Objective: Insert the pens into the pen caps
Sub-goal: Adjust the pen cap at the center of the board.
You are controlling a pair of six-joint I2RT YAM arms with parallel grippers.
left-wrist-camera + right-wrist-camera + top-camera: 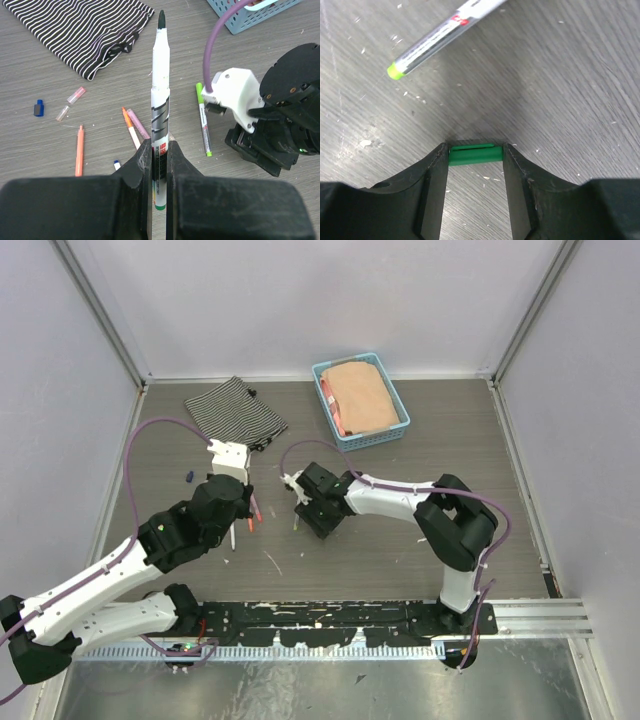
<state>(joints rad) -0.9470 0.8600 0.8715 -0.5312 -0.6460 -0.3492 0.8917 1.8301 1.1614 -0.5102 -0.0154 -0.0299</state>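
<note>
- Black fingers of the left gripper fill the bottom of the left wrist view. They are clamped on the white pen, low on its barrel near the green end.
- That pen is held pointing to 12 o'clock with its dark bare tip outermost. Most of the body is left free, presumably so that the tip can be offered to a cap.
- In the right wrist view the green cap is seen lying crosswise on the table between the fingertips of the right gripper. Each end appears to be pressed against a pad, so a grip is judged to be made.
- Held end to end like this, the cap's mouth is probably covered by a finger. Which end is the open one cannot be told, and a regrasp may be needed before insertion.
- At 11 o'clock from the cap, a lime-tipped pen is left lying well apart from it.
- From above, the right gripper is seen at 3 o'clock of the left one, near it at mid-table. The pairing is judged to be set up there.
- Around the held pen, an orange pen lies at 9 o'clock and a blue cap further out at 10 o'clock. Both are loose on the table and not yet matched.
</note>
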